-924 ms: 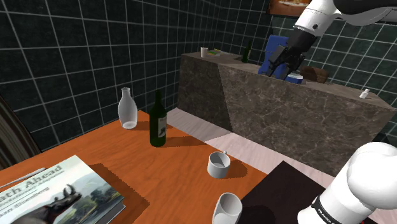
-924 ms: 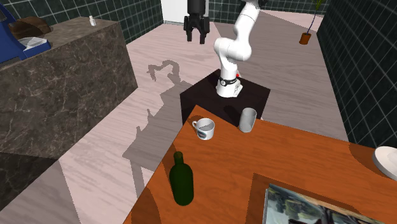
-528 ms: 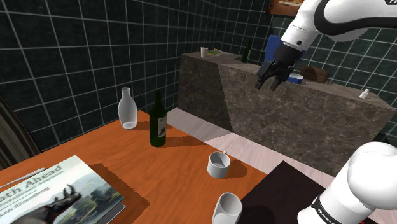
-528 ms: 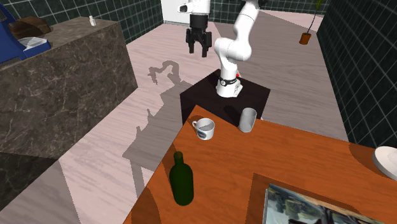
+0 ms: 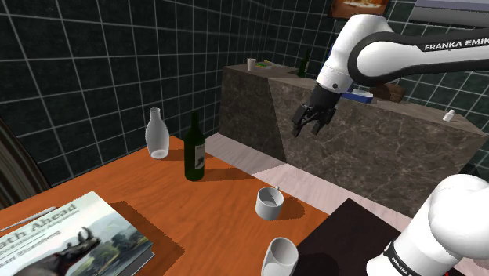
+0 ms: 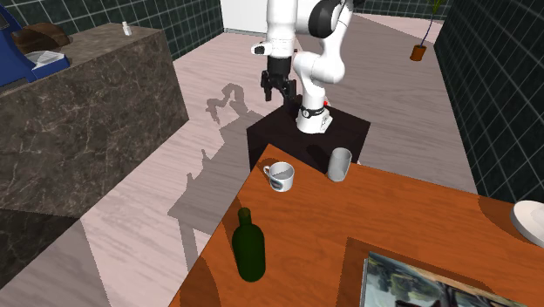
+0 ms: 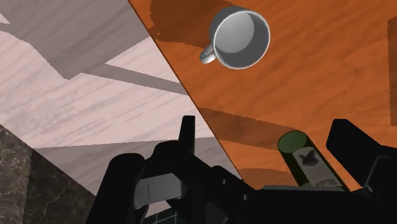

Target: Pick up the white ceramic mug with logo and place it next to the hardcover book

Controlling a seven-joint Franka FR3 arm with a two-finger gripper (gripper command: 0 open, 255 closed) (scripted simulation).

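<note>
The white mug stands upright on the orange wooden table, near the edge that faces the stand. It has a small handle and a dark mark on its side. The book lies flat at the shoulder view's lower left, its cover showing a picture and lettering. My black gripper hangs open and empty, high in the air above the floor beside the table. In the wrist view the mug lies well ahead of the spread fingers, with its opening facing the camera.
A dark green bottle and a clear carafe stand further along the table. A plain grey cup stands close to the stand. A stone counter runs behind the gripper. A white plate lies at the table's far side.
The arm has swung down and away from the counter top toward the table. The gripper has dropped lower and stayed open. Nothing on the table has moved.
</note>
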